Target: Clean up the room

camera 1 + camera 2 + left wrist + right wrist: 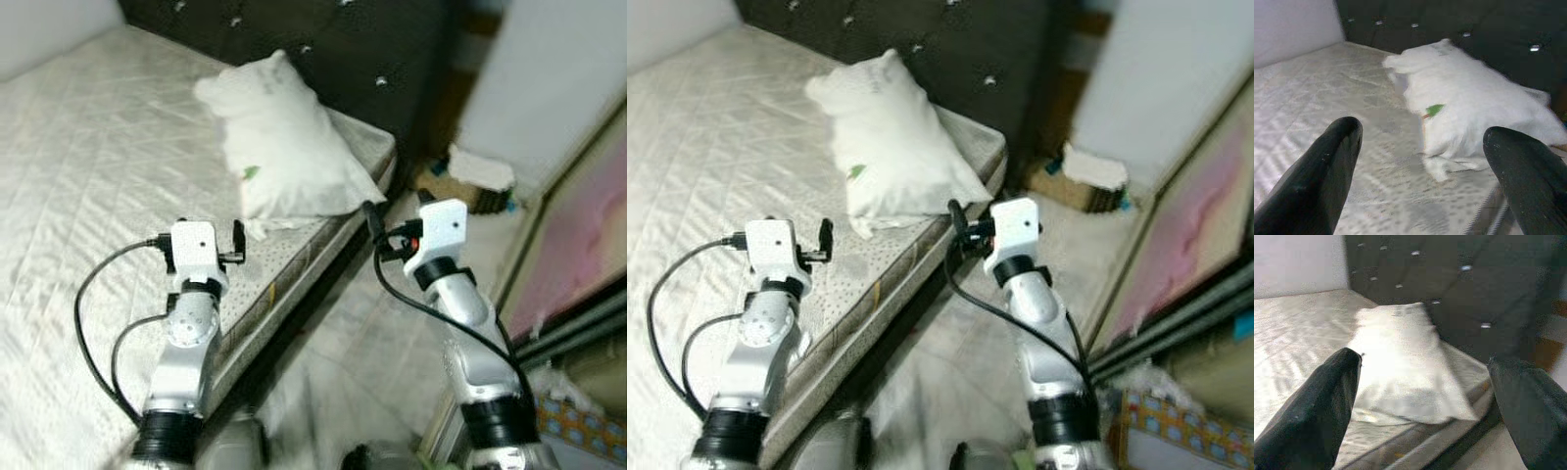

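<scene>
white pillow point(279, 142) lies at the mattress point(88, 166) corner by the headboard point(333, 49). soft, light, floppy; probably best pinched at its near corner. left gripper point(1422, 161) and right gripper point(1425, 396) both wide open, empty, short of it.
</scene>
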Controlling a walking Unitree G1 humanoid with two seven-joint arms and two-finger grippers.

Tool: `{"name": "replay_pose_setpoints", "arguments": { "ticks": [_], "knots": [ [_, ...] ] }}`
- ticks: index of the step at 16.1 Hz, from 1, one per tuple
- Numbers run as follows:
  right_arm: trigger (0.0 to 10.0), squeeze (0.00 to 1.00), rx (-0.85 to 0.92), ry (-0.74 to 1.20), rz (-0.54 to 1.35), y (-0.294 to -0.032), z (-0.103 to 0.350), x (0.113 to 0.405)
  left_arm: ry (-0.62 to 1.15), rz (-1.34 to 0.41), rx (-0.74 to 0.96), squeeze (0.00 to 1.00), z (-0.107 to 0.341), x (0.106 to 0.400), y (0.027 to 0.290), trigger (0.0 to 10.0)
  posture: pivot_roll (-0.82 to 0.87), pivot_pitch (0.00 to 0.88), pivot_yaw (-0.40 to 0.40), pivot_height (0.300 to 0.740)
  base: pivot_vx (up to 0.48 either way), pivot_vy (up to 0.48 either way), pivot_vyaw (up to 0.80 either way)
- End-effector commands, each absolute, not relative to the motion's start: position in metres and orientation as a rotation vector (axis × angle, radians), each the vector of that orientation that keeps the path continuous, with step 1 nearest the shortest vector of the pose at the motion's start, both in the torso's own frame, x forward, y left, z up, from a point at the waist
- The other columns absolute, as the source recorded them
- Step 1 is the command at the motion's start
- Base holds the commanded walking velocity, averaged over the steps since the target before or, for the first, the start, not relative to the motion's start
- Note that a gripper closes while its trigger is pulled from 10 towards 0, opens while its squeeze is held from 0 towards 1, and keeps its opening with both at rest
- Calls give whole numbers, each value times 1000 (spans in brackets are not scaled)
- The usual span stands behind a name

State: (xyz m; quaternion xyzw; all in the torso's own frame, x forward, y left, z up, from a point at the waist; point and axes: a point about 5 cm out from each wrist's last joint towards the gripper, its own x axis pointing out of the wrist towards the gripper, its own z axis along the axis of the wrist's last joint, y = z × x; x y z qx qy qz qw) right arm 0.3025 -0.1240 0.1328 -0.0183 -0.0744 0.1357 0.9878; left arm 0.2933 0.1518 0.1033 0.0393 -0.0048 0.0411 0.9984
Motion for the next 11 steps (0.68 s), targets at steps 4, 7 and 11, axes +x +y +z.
{"name": "replay_pose_setpoints", "arguments": {
  "ticks": [4, 7, 11],
  "knots": [
    [10000, 0, -12, -151, 268, -122, 132, 299, -2, 66, 127, 0, 99, 290, 149, 10000, -16, 143, 7, 740, 0, 0, 788],
    [10000, 0, 8, -143, 293, -116, 131, 297, -28, 65, 103, 0, 103, 290, 151, 10000, -8, 152, -8, 740, 0, 0, 783],
    [10000, 0, 15, -146, 313, -112, 133, 300, -56, 69, 100, 0, 107, 293, 148, 10000, -9, 165, -15, 740, 0, 0, 781]
  ]
}}
